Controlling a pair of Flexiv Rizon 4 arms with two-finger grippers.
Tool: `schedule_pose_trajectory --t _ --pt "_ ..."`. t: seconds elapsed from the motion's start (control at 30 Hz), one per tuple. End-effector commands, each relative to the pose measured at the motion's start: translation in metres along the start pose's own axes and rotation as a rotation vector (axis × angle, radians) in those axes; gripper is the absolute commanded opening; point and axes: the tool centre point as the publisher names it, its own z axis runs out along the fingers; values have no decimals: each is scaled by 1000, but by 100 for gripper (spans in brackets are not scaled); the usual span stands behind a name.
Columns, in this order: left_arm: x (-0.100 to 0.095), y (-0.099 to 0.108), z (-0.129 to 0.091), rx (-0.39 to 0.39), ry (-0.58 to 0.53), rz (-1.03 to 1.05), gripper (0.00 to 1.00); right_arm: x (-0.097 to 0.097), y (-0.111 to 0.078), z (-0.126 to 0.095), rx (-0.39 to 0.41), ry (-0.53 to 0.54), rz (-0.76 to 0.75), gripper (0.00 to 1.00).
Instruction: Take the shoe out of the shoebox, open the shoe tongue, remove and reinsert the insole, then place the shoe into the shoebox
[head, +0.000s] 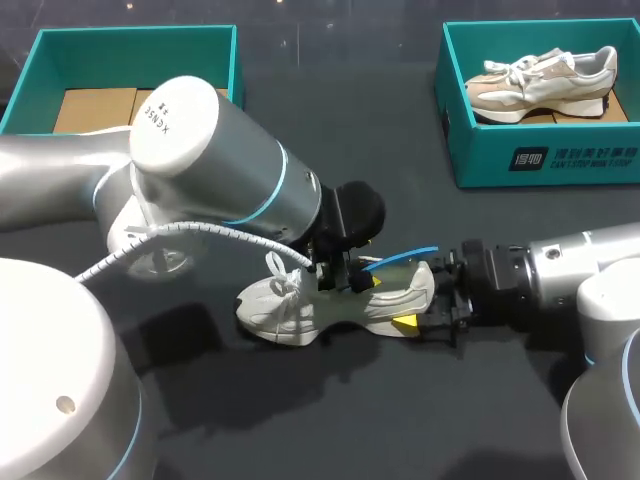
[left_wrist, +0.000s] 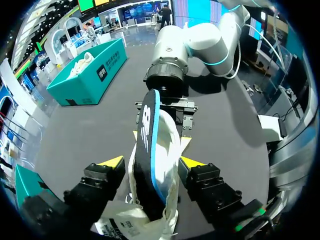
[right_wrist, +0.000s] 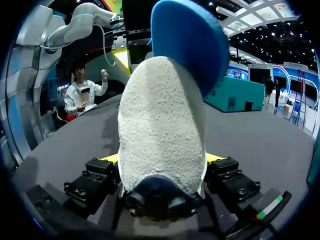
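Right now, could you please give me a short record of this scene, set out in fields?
shoe: white lace-up sneaker on the dark table
insole: black blue-edged insole, partly out of the sneaker
right gripper: fingers clamped on the sneaker's heel
left gripper: astride the sneaker's middle
left box: teal cardboard shoebox, no shoe visible
right box: teal cardboard shoebox holding a beige sneaker

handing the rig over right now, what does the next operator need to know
Right gripper: shut on the heel of the shoe.
Left gripper: open, straddling the shoe near its collar.
Insole: sticking partly out of the shoe; coming out or going back in, unclear.
Done: shoe out of the box.
Left: seat the insole, return the shoe to the far-left shoebox.
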Motion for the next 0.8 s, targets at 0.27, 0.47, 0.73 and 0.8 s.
schedule_pose_trajectory --t 0.27,0.47,0.73,0.8 --pt "0 -14 3 -36 -161 3 58 1 2 1 5 0 1 0" --pt "5 -19 5 -19 -190 38 54 1 2 1 5 0 1 0" --pt "10 -18 13 -13 -231 65 53 1 2 1 5 0 1 0" --pt "10 -16 13 -9 -239 68 52 1 2 1 5 0 1 0"
